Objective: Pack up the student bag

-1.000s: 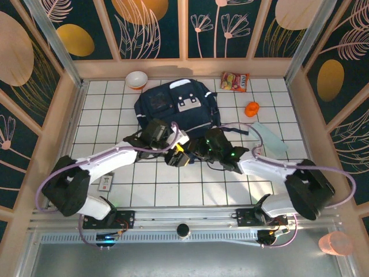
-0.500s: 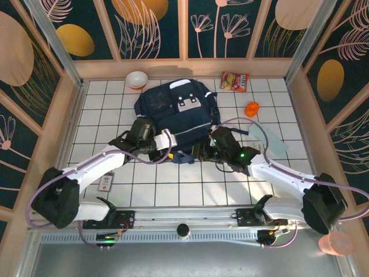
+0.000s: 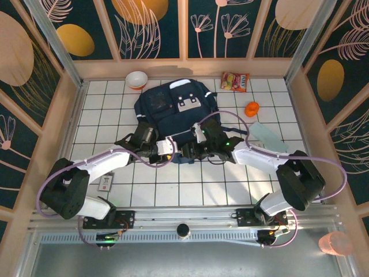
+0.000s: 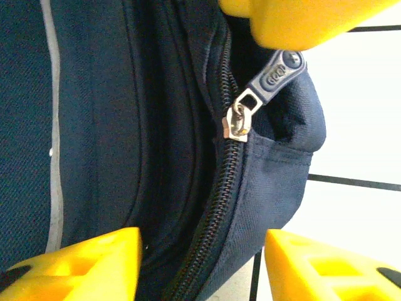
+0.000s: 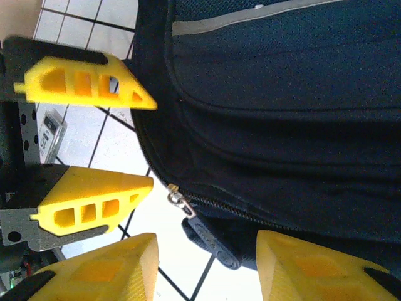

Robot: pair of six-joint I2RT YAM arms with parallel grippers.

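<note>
The student bag (image 3: 176,109) lies flat at the back middle of the table, navy with a grey patch. Both grippers meet at its near edge. My left gripper (image 3: 167,149) (image 4: 202,251) is open, and the bag's zipped edge (image 4: 216,188) lies loose between its yellow fingers (image 4: 69,263). The metal zipper slider (image 4: 238,122) and its dark pull tab (image 4: 276,75) sit just beyond. My right gripper (image 3: 193,151) (image 5: 207,263) is open too, with the pull tab (image 5: 210,241) hanging between its fingers (image 5: 319,269), touched by neither. The left gripper's fingers (image 5: 94,200) stand close beside the slider (image 5: 177,199).
A white and orange bowl (image 3: 136,79) sits at the back left and a snack packet (image 3: 235,81) at the back right. An orange object (image 3: 252,108) and a pale teal pouch (image 3: 266,137) lie right of the bag. A small card (image 3: 106,183) lies front left.
My right gripper has stayed at the bag's near edge. My left gripper shifted slightly left along that edge. The bag has stayed in place.
</note>
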